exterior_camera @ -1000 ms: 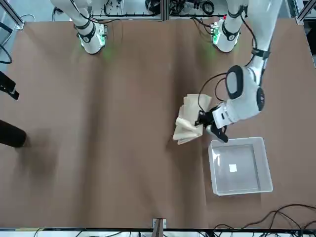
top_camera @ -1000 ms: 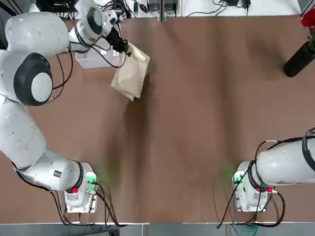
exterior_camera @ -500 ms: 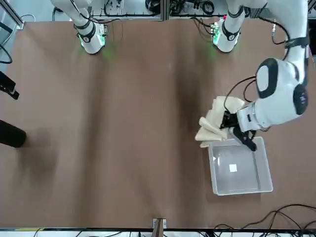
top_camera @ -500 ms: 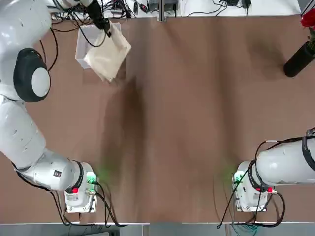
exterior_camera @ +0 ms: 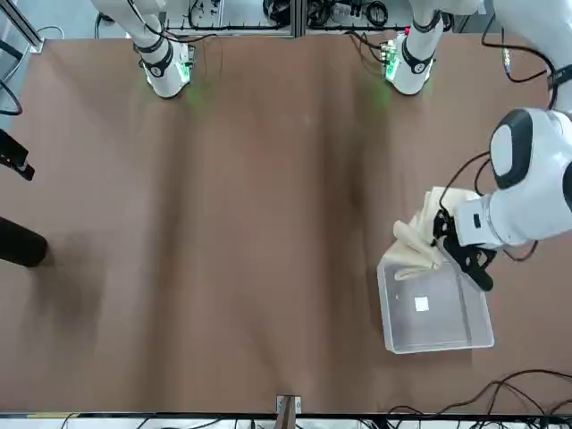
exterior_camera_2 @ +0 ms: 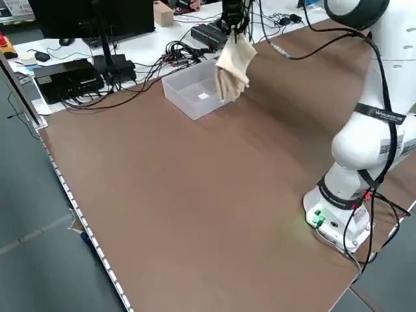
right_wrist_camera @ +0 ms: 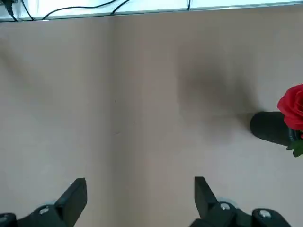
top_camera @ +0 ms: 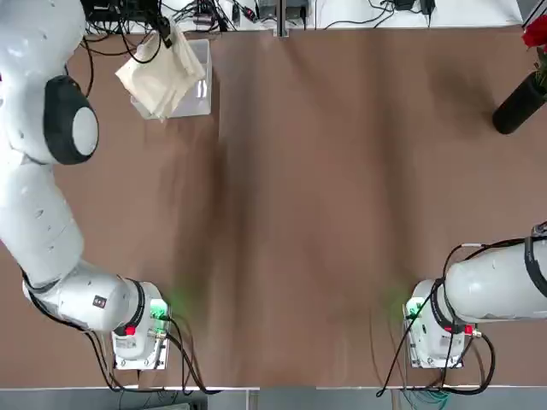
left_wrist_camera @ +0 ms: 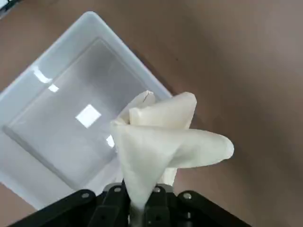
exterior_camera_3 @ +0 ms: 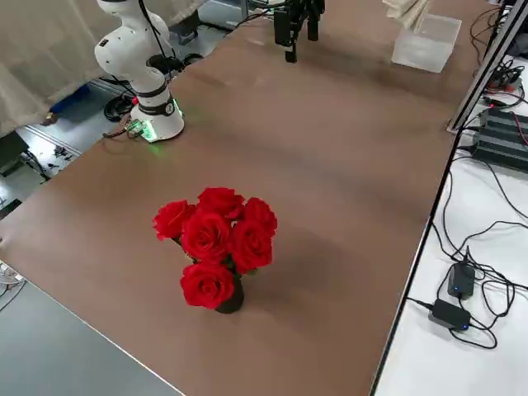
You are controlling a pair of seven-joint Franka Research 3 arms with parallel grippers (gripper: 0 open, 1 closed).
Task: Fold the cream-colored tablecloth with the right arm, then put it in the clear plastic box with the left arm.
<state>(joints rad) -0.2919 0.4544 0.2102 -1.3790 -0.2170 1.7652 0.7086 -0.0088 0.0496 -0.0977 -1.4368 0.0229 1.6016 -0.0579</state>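
My right gripper (right_wrist_camera: 137,198) waits near my side, held up over the bare brown table (top_camera: 342,213), and its two fingers are wide apart. Far off on the right stands a dark vase (top_camera: 517,107) with red roses (exterior_camera_3: 216,239). Far away on the left, my left gripper (exterior_camera: 444,239) pinches the cream-colored tablecloth (exterior_camera: 420,241) tight by its top. The cloth is bunched into soft folds and hangs down in the air. It hangs over the near edge of the clear plastic box (exterior_camera: 435,336), which sits at the far left corner.
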